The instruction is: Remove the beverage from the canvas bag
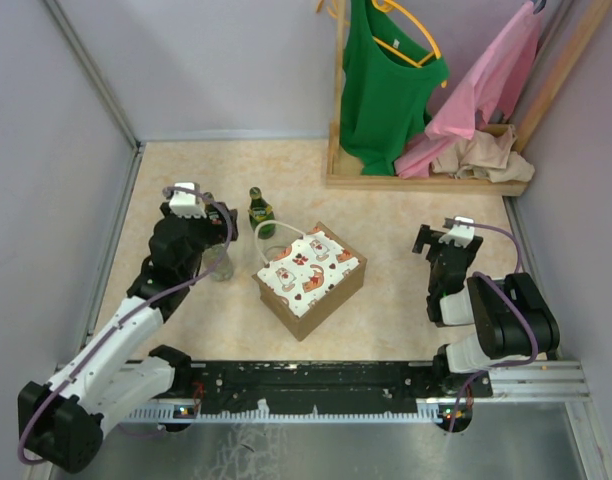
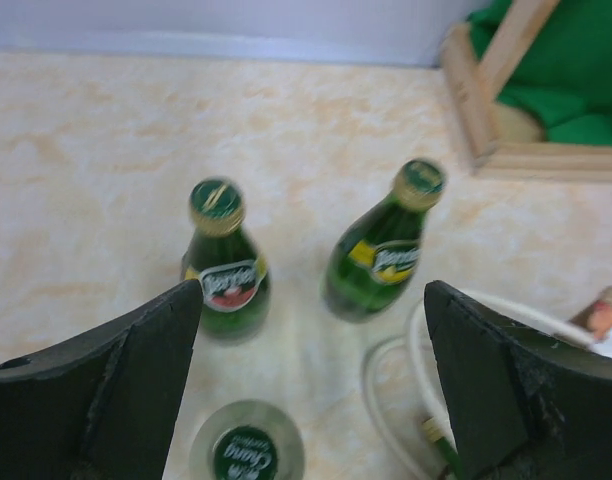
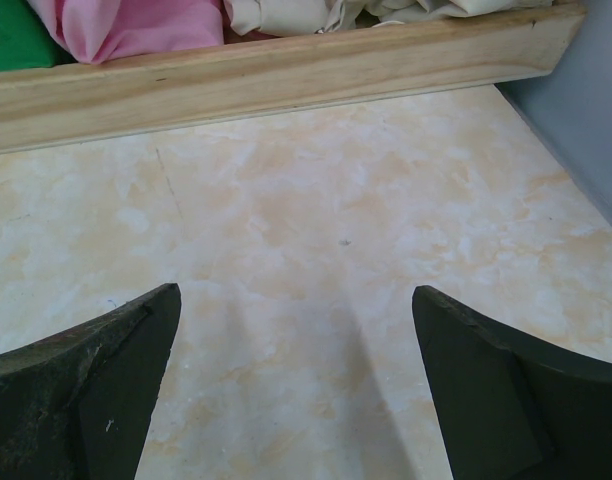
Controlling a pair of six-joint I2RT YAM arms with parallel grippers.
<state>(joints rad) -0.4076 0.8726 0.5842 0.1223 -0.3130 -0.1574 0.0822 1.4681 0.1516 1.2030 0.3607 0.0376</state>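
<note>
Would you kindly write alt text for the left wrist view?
The open left gripper hovers above a beige table where three bottles stand: a red-labelled green bottle, a yellow-labelled green bottle, and nearest, a clear bottle. White bag handles lie at lower right.

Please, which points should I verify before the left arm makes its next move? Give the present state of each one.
1. Left gripper open and holding nothing: ok.
2. Clear bottle upright on the table, not gripped: ok.
3. Red-label green bottle and yellow-label green bottle upright and apart: ok.
4. White loop handles clear of the left fingers: not ok, one loop lies close beside a finger.
5. Canvas bag emptied: cannot tell, its inside is hidden.
6. Right gripper open, holding nothing: ok.
</note>
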